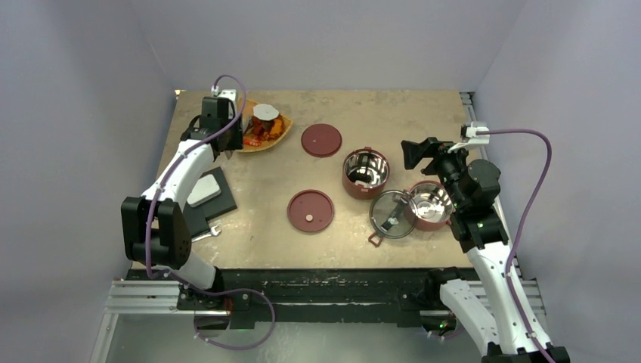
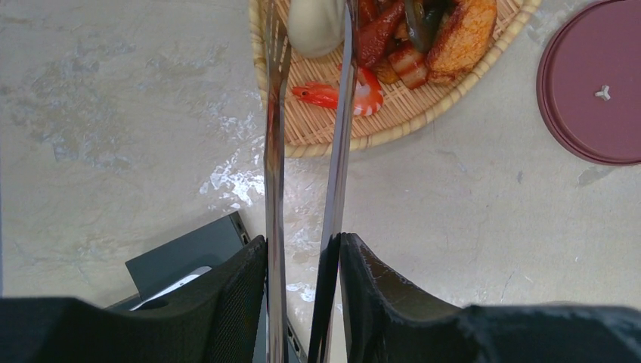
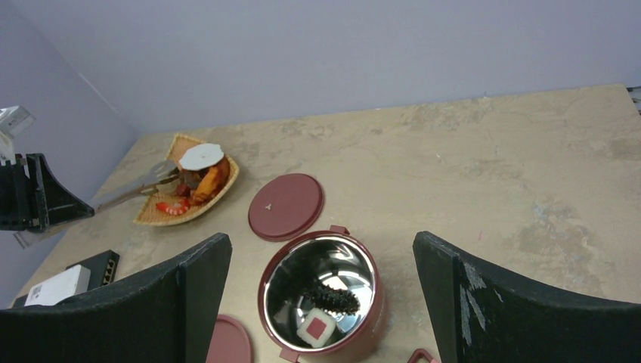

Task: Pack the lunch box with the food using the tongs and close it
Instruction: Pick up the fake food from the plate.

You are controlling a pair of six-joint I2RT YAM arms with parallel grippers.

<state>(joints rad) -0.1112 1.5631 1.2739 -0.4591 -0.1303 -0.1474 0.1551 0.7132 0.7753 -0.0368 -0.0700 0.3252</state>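
Note:
My left gripper point(image 2: 302, 246) is shut on the silvery tongs point(image 2: 274, 151). The tongs reach over the orange woven tray point(image 2: 423, 113), and their two arms flank a rounded cream-white piece. A red shrimp point(image 2: 340, 94) and other brown and orange food lie on the tray point(image 1: 261, 130). One lunch box bowl point(image 3: 321, 291) holds a dark spiky piece point(image 3: 332, 300) and a white square with a red centre point(image 3: 316, 327). My right gripper point(image 3: 321, 238) hovers open to the right of it. The second bowl point(image 1: 429, 204) stands to the right, with the clear top lid point(image 1: 391, 214) leaning on it.
Two dark-red disc lids point(image 1: 321, 140) point(image 1: 311, 209) lie flat on the table. At the left sits a dark block with a white pad point(image 1: 208, 189), and a small wrench point(image 1: 212, 233) lies near it. Grey walls close in the left, back and right sides.

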